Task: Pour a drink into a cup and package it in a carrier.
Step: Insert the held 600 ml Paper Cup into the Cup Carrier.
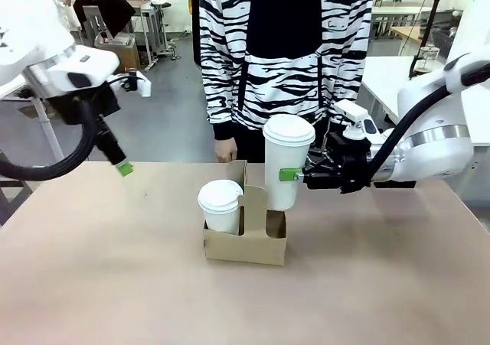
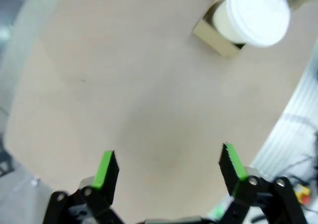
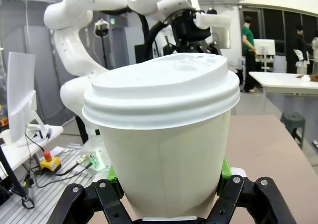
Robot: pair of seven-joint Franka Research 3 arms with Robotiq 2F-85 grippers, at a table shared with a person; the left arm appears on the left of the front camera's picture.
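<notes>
Left gripper (image 1: 122, 167) hangs above the left part of the table (image 1: 99, 276), pointing down, well apart from everything else. Jaws wide, nothing between them. Its wrist view looks down on bare tabletop, with a carrier corner and a white lid far off at the top edge.

Centre of table: brown cardboard carrier (image 1: 246, 247), standing flat. Left slot holds a short cup (image 1: 220, 206), white, lidded, upright. Handle divider rises between the two slots.

Just right of the divider: the cup (image 1: 288, 165), tall, white, upright, capped with a white lid (image 1: 289, 129). Its base is right at the mouth of the carrier's right slot; cannot tell whether it has entered. It stands much higher than the short cup.

Right gripper (image 1: 295, 175) comes in level from the right, clamped on the cup at mid-height, green pads pressed to both sides.

Person (image 1: 283, 54) in a zebra-striped top stands at the far edge, one hand (image 1: 224, 151) low behind the carrier
</notes>
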